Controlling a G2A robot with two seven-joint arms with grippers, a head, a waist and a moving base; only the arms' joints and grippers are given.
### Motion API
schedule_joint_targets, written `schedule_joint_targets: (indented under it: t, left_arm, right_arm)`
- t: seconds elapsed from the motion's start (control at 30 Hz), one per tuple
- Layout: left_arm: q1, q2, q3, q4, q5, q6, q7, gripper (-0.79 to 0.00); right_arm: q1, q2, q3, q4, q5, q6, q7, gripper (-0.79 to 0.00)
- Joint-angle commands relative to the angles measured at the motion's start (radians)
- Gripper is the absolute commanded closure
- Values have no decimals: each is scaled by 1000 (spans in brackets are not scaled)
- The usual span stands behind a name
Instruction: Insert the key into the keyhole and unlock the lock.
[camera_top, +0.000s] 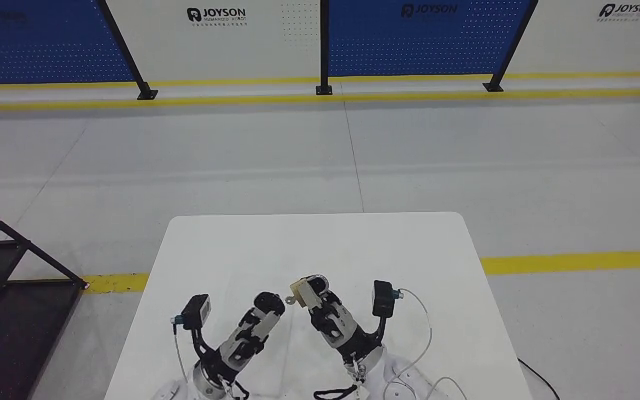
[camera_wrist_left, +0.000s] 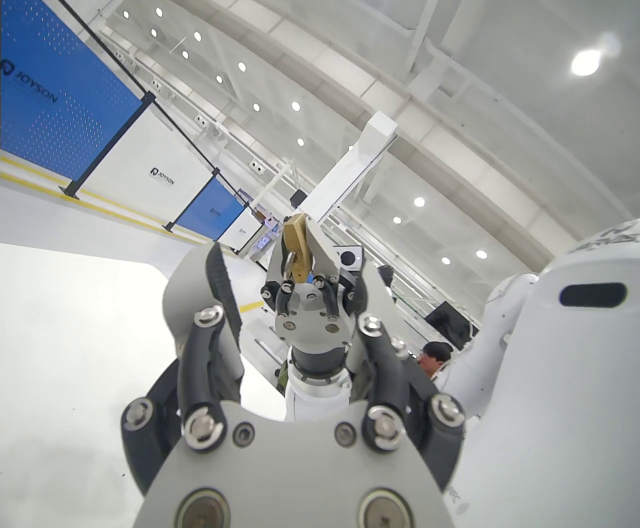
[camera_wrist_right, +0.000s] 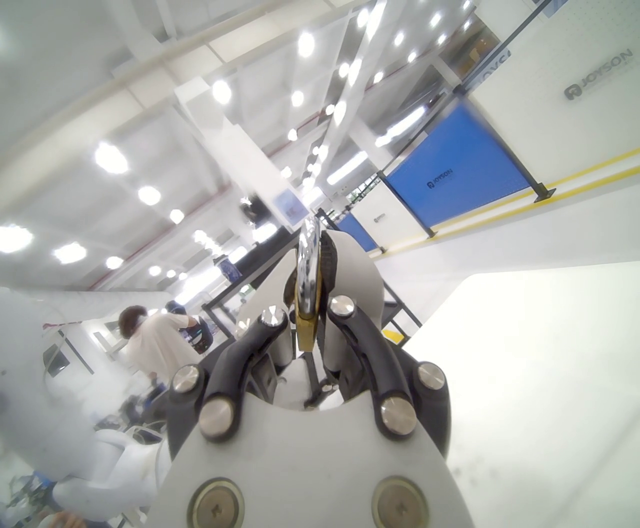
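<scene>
Hovering above the white bench (camera_top: 300, 240), both arms sit close together on the robot's side of it, probably so lock and key can meet in mid-air. Right claw (camera_top: 313, 291) is clenched on the brass lock (camera_wrist_right: 305, 312), holding it up off the bench and facing the left claw (camera_top: 271, 301), which is spread wide and grips nothing.

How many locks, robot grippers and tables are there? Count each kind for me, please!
Brass padlock: 1
Grippers: 2 (left gripper, right gripper)
White table: 1
Total: 4
</scene>
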Motion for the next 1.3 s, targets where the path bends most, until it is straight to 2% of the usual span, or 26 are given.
schedule_joint_targets:
  t: [0.0, 0.23, 0.37, 0.43, 0.53, 0.73, 0.8, 0.93, 1.1, 1.27]
  left_arm:
    - [-8, 2, 7, -2, -26, 13, -38, -302]
    - [-26, 5, 22, -5, -77, 15, -94, -280]
    - [-26, 5, 25, -6, -74, 12, -97, -262]
    - [-26, 5, 27, -7, -72, 11, -95, -225]
    - [-27, 4, 31, -6, -68, 9, -94, -225]
    - [-26, 1, 36, -5, -52, 5, -81, -166]
    - [-25, 0, 38, -5, -47, 5, -71, -123]
    - [-23, -2, 40, -5, -36, 4, -54, -108]
    - [-20, -4, 41, -7, -18, 13, -43, 0]
    - [-17, -6, 40, -11, 7, 22, -25, 0]
  right_arm:
    - [-1, 0, 0, -1, -1, 0, 1, 0]
    - [-3, 0, 1, -3, -5, -2, 0, 0]
    - [-4, 0, 2, -3, -6, -2, 2, 0]
    - [-4, 0, 1, -3, -6, -2, 4, 0]
    - [-3, 0, 0, -3, -5, 0, 8, 0]
    - [-2, 0, -1, -1, -4, 1, 14, 0]
    - [-1, 0, -1, -1, -4, 1, 16, 0]
    - [-1, 0, -1, 0, -4, 1, 17, 0]
    - [-2, 0, -1, -2, -4, 2, 22, 0]
    - [-3, 1, -2, -3, -4, 1, 28, 0]
